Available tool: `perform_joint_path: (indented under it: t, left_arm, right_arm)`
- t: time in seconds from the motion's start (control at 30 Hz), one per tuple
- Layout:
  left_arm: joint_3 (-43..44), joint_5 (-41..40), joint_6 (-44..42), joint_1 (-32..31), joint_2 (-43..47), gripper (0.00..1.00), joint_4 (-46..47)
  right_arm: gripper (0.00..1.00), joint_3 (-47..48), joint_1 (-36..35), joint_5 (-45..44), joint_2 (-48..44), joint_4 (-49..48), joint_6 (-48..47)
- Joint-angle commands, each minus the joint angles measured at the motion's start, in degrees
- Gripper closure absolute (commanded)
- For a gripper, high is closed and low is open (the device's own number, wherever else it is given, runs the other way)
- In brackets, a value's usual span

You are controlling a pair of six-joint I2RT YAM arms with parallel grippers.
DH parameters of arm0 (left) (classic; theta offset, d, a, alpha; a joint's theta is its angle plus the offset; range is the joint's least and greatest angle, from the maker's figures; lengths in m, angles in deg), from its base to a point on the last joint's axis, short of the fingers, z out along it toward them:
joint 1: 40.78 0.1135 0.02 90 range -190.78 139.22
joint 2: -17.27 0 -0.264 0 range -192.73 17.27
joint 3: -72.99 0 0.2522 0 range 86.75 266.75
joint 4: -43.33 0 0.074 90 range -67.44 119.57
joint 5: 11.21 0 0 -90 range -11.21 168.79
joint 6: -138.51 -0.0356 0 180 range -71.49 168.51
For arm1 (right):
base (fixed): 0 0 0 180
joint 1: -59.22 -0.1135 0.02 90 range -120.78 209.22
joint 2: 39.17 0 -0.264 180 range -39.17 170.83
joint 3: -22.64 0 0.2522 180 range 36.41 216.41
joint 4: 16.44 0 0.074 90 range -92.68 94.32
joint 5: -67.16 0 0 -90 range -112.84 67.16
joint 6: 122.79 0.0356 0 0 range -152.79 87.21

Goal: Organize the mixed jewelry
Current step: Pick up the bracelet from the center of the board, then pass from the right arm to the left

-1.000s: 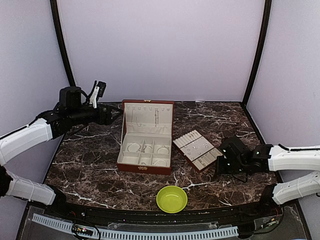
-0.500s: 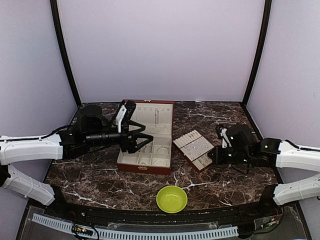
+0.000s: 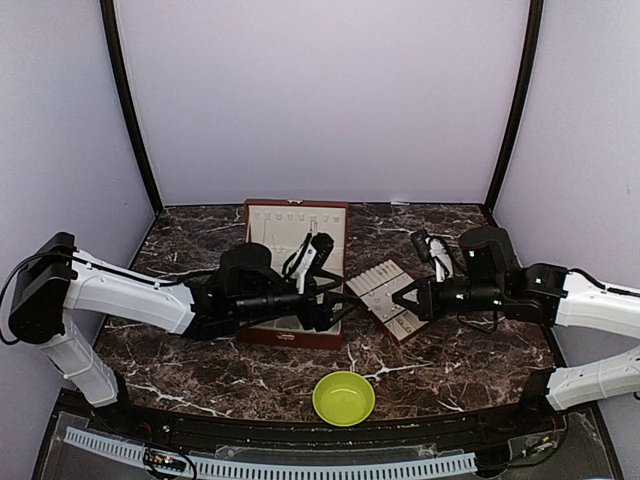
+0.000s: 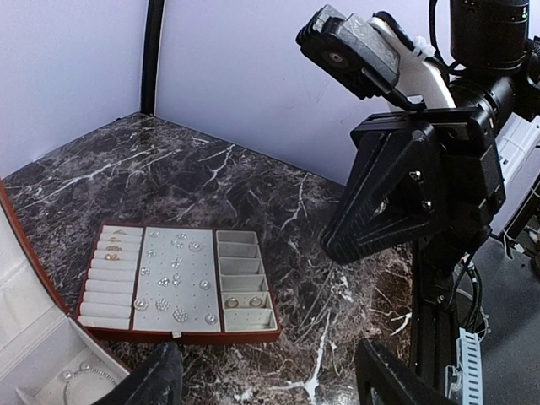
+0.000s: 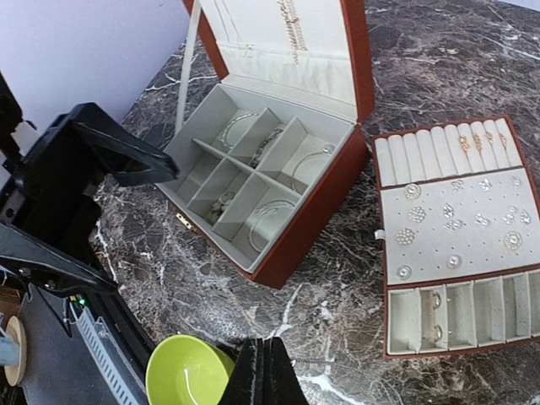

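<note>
Top external view: the left claw is held raised at the front right corner of the open box, w/ its fingers spread apart and nothing between them. From the left wrist cam, both fingertips are seen wide apart at the bottom edge, above the marble table, w/ the tray lying just ahead.

The right claw is held at the tray's right side, pointed toward the left claw, the two being near each other but apart. Its fingers are pressed together. From the right wrist cam they are seen as one dark wedge at the bottom edge, and nothing can be made out clamped in them. The green bowl is just left of that wedge in that view. In the top view it is set near the table's front edge, apart from box and tray.

Jewelry: the wire hoops are lying in several of the box's cream compartments, approx. one per cell; one middle cell holds a cluster too small to tell. The small pale pieces are set on the tray's flat dotted panel, between its padded rolls and its row of small cells. Box and tray are side by side, almost touching at one corner.
</note>
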Motion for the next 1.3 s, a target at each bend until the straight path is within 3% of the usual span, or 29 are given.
perform_joint_path:
  t: [0.0,0.33,0.57,1.27]
  left_arm:
    - [3.87,-3.75,0.43,-2.47,-2.98,0.27,5.99]
    - [6.87,-10.93,-1.44,-6.53,-11.1,0.29,10.83]
    - [7.19,-16.44,-2.79,-8.23,-13.72,0.4,12.7]
    - [11.18,-18.33,-3.92,-9.91,-18.53,0.75,10.11]
  right_arm:
    - [1.0,2.6,0.25,4.5,0.47,-2.7,-2.06]
    - [1.0,4.6,0.25,3.08,2.28,-2.08,-1.04]
    - [1.0,4.23,0.18,2.25,2.23,-2.13,-0.34]
    - [1.0,3.89,0.25,-0.06,1.24,-1.72,0.77]
